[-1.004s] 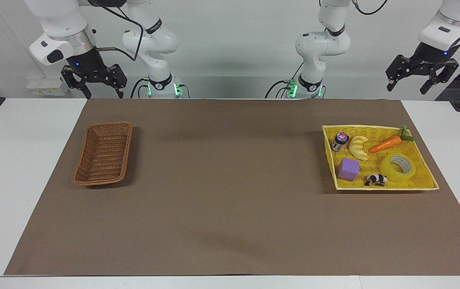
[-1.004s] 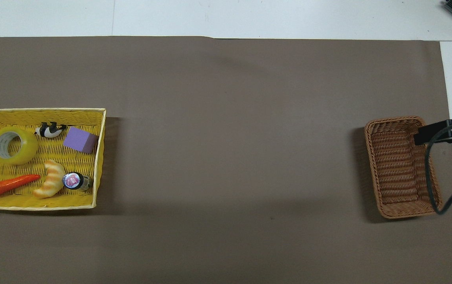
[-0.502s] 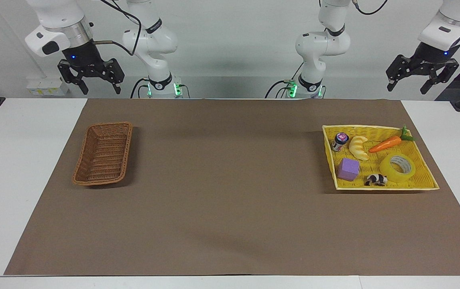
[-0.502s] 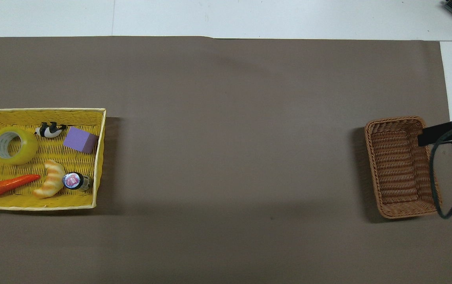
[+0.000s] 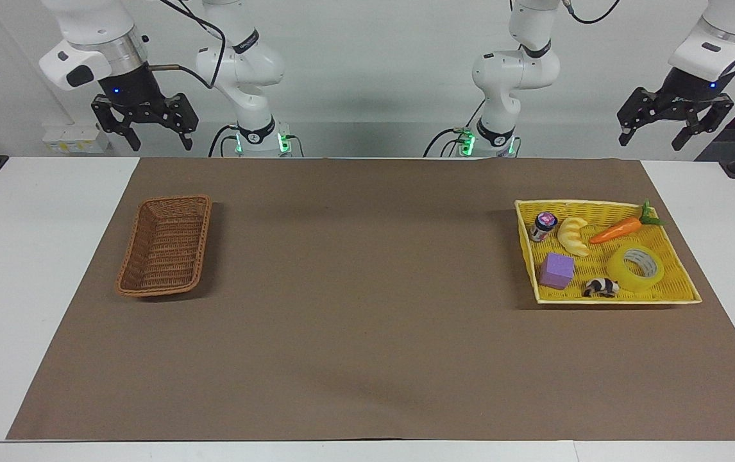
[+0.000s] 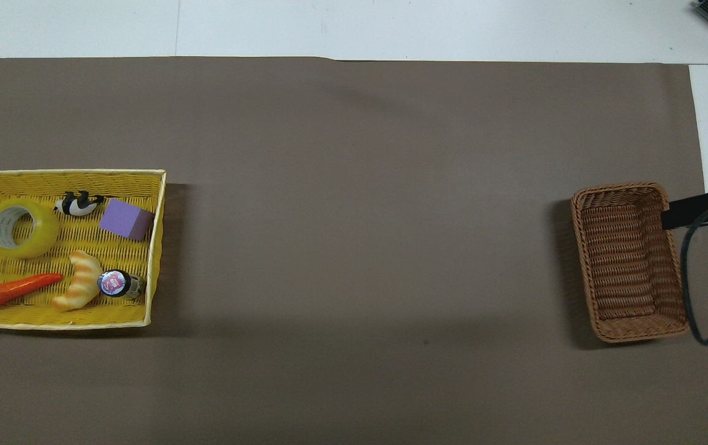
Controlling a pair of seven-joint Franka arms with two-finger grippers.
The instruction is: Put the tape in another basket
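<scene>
The tape lies flat, core upward, in the yellow tray at the left arm's end of the worktop. It sits in the tray's corner farther from the robots and toward the worktop's end edge. A carrot toy lies just beside it on the robots' side, and a small black-and-white animal figure just beside it toward the middle. A purple block, a croissant toy and a small jar fill the rest of the tray. With the hole facing up, the roll offers its wall to a grip from above, one finger in the core and one outside.

The basket stands empty near the right arm's end of the worktop, its long axis running away from the robots, so it is ready to receive the roll.

The left tool hangs released, fingers spread, high above the worktop's end edge on its own side, well apart from the tray. The right tool hangs likewise spread and holding nothing, above the worktop's right-arm end, beside the basket. In the overhead view only a dark part of that arm and its cable reach the basket's rim, probably well above it, not touching.

Nothing has been picked up, so the task looks to be at its start. The left arm is the natural one to fetch the roll. The carry spans nearly the whole worktop, so a handover may be needed.
</scene>
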